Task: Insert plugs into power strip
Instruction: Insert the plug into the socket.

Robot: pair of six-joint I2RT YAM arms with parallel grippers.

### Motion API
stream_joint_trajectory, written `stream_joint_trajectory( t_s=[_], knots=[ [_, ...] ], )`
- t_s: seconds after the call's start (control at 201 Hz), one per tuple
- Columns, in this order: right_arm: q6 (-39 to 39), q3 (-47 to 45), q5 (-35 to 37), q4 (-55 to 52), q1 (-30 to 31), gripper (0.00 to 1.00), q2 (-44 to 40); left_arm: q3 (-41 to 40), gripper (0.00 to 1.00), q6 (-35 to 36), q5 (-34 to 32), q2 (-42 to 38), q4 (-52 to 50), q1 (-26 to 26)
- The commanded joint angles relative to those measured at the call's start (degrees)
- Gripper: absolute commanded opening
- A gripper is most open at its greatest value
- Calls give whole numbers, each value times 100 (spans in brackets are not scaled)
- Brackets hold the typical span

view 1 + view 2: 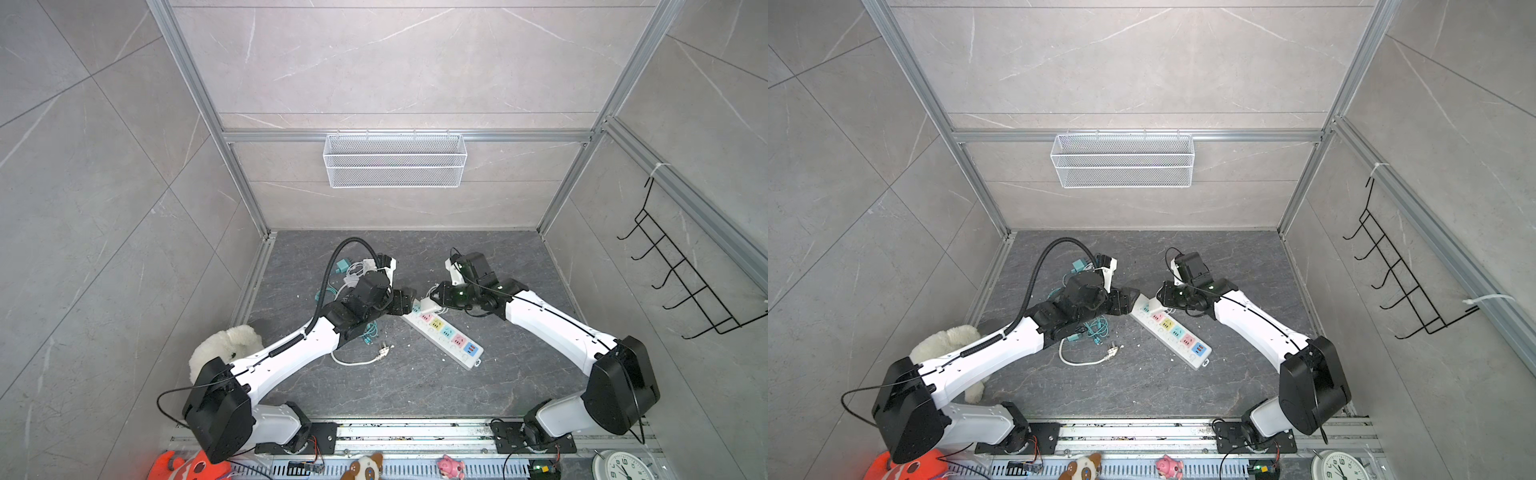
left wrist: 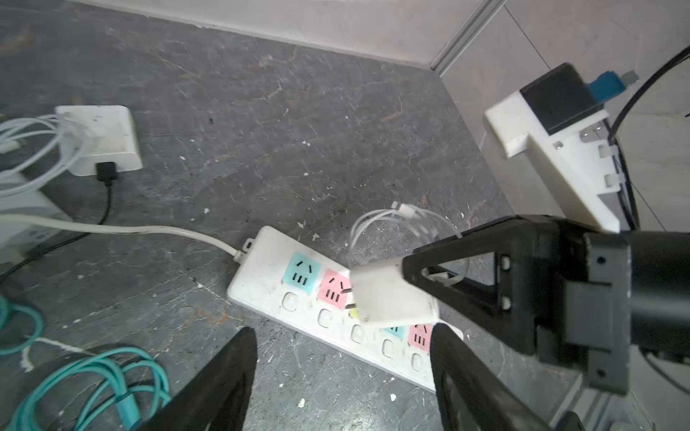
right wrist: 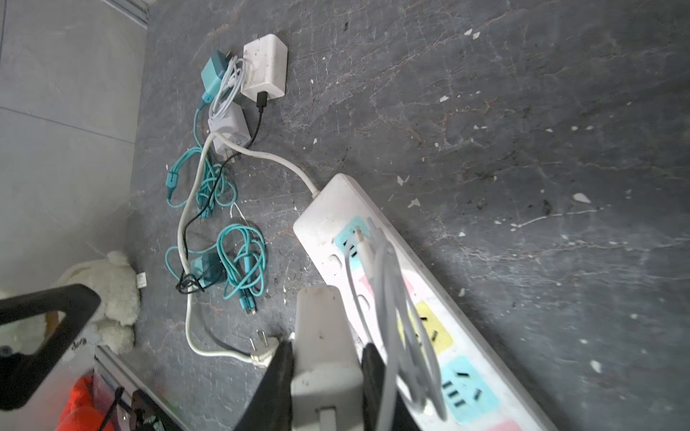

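Nearest the arms' bases is the blue-socket end of the power strip [image 1: 446,337], a long bar lying flat on the bench [image 1: 415,390]. Its long axis runs diagonally away from there to its cord end, which is the farther end and lies toward the left arm's side. Off the strip's left flank lie the pronged plug of its thick cord [image 1: 384,351] and a teal plug [image 3: 204,265] among teal coils. Over the sockets nearest the cord end, the right hand [image 3: 326,356] is pressed together on a white plug [image 2: 392,298], held clear of the strip's face, with its coiled white cable [image 3: 392,291] draped across the sockets. This plug's long axis looks closer to lying along the strip than standing on it, so its prongs [image 2: 347,290] aim toward the cord end and only slightly down. I judge they must tip to face a socket before any push. The left hand [image 2: 343,330] is spread and empty high above the strip's cord end, not yet placed to steady it. Beyond the cord end sit a second white plug [image 3: 229,127], a second teal plug [image 3: 213,74] and a third white plug [image 3: 265,67].
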Motion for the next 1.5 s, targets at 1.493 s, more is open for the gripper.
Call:
stream_joint_trajectory(
  t_s=[1.493],
  knots=[
    [-3707, 2943, 813, -1608, 765, 0, 2514, -859, 75, 166, -893, -149, -355, 19]
  ],
)
